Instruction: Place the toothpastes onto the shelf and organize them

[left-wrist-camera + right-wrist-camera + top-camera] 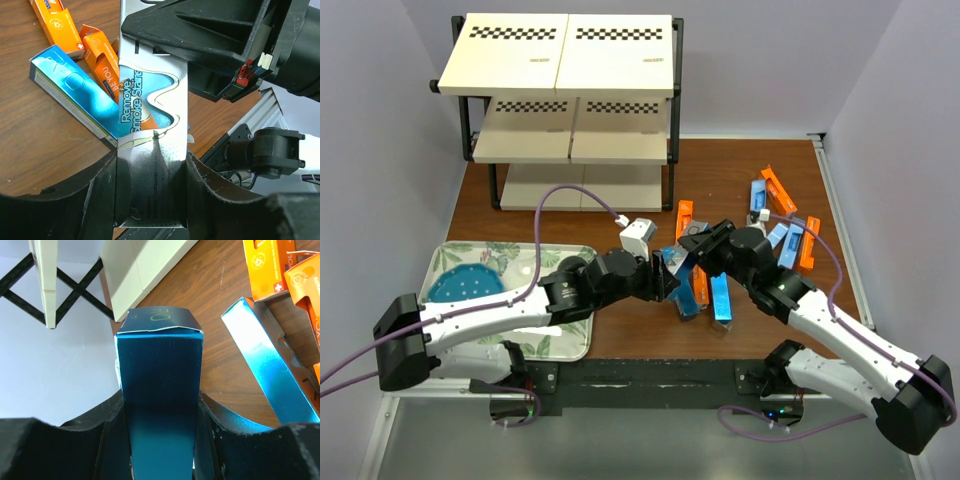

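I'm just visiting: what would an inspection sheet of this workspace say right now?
Surface: brown wooden table.
Job's things: shelf, no boxes seen on it; toothpastes loose on the table's right.
Clutter: leaf-patterned tray holding a blue plate.
Hands: left hand shut on a silver-blue box; right hand shut on the same box.
Cables: purple cable loops over the table.
Surroundings: pale walls around.

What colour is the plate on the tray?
The plate is blue, clearest in the top view.
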Robot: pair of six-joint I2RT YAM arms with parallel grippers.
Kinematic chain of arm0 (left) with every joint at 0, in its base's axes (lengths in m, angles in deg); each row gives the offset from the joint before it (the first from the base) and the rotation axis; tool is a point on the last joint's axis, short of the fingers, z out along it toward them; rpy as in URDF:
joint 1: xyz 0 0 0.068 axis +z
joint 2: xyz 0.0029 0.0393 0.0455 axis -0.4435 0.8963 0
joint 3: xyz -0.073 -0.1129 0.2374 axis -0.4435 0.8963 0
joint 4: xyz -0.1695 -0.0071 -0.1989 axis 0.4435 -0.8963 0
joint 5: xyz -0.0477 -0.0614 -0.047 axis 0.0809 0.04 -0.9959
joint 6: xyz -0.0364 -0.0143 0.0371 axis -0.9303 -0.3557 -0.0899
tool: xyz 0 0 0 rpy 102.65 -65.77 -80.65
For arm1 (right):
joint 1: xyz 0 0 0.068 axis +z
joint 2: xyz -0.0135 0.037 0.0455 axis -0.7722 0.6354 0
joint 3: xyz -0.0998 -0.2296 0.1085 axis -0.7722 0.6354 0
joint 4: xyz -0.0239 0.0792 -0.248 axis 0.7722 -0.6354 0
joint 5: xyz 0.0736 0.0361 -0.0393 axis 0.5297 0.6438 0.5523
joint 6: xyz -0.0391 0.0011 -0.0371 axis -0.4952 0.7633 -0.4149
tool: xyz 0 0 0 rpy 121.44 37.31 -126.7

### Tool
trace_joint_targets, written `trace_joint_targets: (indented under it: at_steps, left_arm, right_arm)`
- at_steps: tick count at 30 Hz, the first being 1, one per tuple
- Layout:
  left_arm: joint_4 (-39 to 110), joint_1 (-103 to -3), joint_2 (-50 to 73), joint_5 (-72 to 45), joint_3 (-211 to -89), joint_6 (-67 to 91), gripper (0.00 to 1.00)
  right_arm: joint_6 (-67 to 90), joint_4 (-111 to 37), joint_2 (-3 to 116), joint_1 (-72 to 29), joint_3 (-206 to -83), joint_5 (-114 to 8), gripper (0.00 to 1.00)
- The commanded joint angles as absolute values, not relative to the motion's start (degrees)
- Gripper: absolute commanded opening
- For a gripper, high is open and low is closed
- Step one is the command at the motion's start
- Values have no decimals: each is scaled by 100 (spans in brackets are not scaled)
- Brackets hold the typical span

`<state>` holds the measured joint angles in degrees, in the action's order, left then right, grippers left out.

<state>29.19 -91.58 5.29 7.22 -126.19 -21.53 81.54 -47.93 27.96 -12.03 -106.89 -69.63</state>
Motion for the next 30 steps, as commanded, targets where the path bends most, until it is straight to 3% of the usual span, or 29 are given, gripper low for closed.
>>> trace_joint_targets:
  at_steps: [1, 4, 11, 14, 21, 30]
  left_arm:
    - [3074, -9216, 486, 956, -12872, -2090, 35]
    - [3004, -9216, 415, 1070, -12854, -2037, 27]
    - [2644, -9189, 231, 1570, -12915, -1757, 20]
    - [2372, -9058, 152, 1703, -12977, -1590, 18]
    - [1653, -7907, -199, 1273, -13021, -1027, 17]
    - [474, -6264, 142, 965, -13706, 71, 15]
  right_arm:
    - [8280, -4363, 2776, -1241, -10669, -7000, 22]
    - [8209, -4354, 2759, -1267, -10677, -6983, 33]
    - [7561, -4608, 2688, -1346, -10958, -6956, 77]
    - [7226, -4898, 2583, -1372, -11134, -7088, 88]
    - [6470, -5601, 2460, -1408, -11635, -7316, 98]
    - [5520, -6357, 2337, -1417, -12232, -7747, 99]
